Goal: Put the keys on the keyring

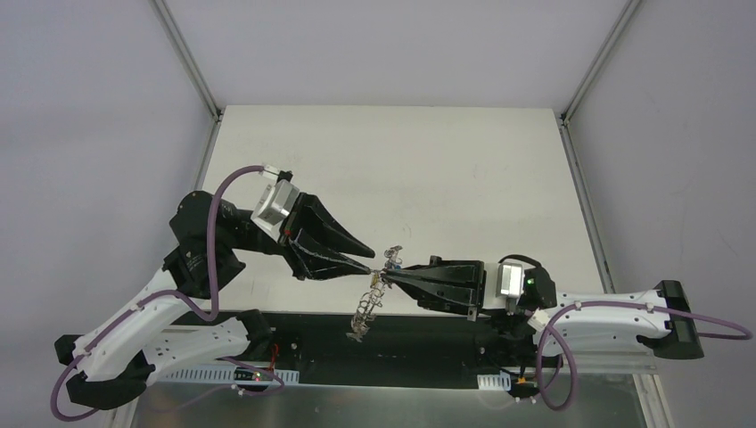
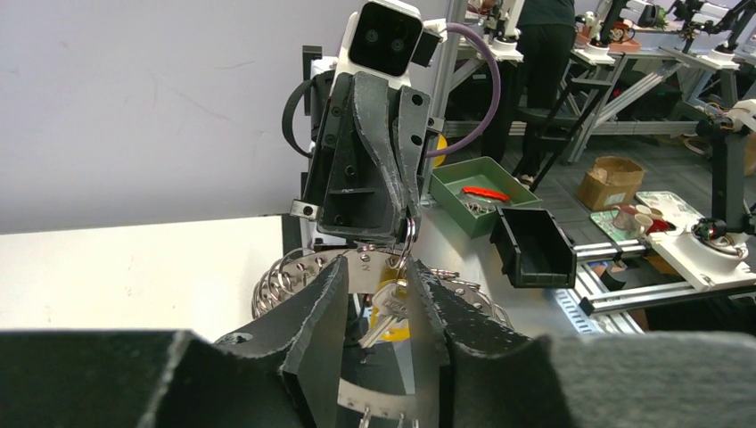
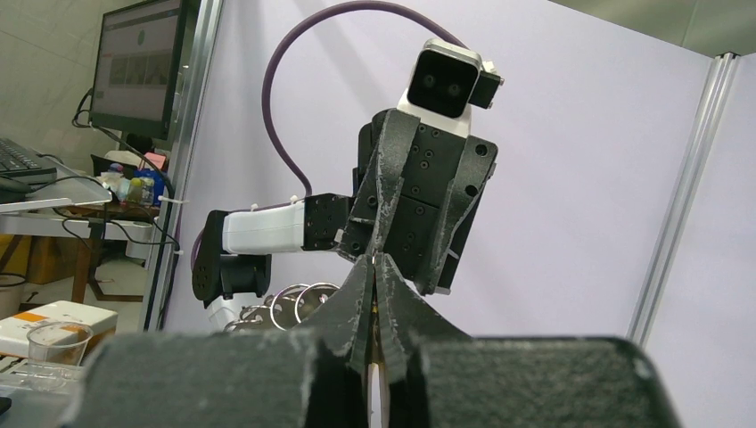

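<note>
White table point(image 1: 401, 160), grey walls point(image 1: 89, 107). On the left, the left gripper point(image 1: 369, 259) had its fingers narrowly parted with the yellow-headed key point(image 2: 392, 325) between them. Couldn't tell if it was actually clamped. The keyring point(image 1: 364, 308) hung at the two tips, loops bunched. The right gripper point(image 1: 389, 275), tip to tip with the left one, was pressed together, pinching the keyring's wire.

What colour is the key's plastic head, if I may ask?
The key head is yellow; left wrist view.
</note>
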You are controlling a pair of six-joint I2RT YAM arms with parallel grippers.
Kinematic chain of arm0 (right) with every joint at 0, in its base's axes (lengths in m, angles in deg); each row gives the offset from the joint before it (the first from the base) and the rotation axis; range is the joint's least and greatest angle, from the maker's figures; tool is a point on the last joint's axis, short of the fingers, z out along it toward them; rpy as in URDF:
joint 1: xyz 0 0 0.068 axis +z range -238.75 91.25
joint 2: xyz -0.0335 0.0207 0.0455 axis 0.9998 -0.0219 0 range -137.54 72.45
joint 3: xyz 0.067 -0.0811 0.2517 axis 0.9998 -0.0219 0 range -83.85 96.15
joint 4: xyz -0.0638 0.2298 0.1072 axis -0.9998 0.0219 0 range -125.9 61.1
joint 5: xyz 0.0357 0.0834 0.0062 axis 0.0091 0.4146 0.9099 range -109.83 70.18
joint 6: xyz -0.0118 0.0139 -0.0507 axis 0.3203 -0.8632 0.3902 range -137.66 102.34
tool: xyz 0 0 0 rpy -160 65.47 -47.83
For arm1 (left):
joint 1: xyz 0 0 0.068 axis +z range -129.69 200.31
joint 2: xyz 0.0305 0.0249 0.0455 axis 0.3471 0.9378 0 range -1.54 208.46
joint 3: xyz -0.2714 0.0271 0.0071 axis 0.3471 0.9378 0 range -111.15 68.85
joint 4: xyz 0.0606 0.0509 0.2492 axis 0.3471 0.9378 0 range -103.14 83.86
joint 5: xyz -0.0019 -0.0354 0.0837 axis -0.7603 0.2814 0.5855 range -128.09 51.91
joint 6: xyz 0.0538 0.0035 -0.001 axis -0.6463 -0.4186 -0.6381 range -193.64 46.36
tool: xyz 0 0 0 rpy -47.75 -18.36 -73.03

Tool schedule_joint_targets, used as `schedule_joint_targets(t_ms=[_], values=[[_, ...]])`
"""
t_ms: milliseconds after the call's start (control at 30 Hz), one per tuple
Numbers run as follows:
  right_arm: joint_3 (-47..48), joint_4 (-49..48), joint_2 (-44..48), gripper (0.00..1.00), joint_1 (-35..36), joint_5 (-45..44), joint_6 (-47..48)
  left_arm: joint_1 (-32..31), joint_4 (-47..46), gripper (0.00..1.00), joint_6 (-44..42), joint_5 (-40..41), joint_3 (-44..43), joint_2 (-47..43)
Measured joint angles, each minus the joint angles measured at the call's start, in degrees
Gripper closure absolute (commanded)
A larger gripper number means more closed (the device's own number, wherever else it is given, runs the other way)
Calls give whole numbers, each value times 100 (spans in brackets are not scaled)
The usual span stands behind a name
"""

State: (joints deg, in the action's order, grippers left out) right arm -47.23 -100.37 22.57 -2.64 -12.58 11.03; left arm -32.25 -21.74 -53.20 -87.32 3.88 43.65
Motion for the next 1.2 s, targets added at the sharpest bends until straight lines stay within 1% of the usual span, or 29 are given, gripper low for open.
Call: schedule_joint_targets(t_ms=[233,567,767,1200], values=[[0,-7,-22,100,7,-59,68,-2,-22,82,24,-131,28,44],[0,-26,-39,100,22,-68,136,-2,-57,91,66,-302,107,42],[2,-37,-39,100,26,-92,162,-2,-59,100,107,-326,164,44],[13,-39,-66,100,42,-92,205,-2,-61,100,122,-455,164,109]])
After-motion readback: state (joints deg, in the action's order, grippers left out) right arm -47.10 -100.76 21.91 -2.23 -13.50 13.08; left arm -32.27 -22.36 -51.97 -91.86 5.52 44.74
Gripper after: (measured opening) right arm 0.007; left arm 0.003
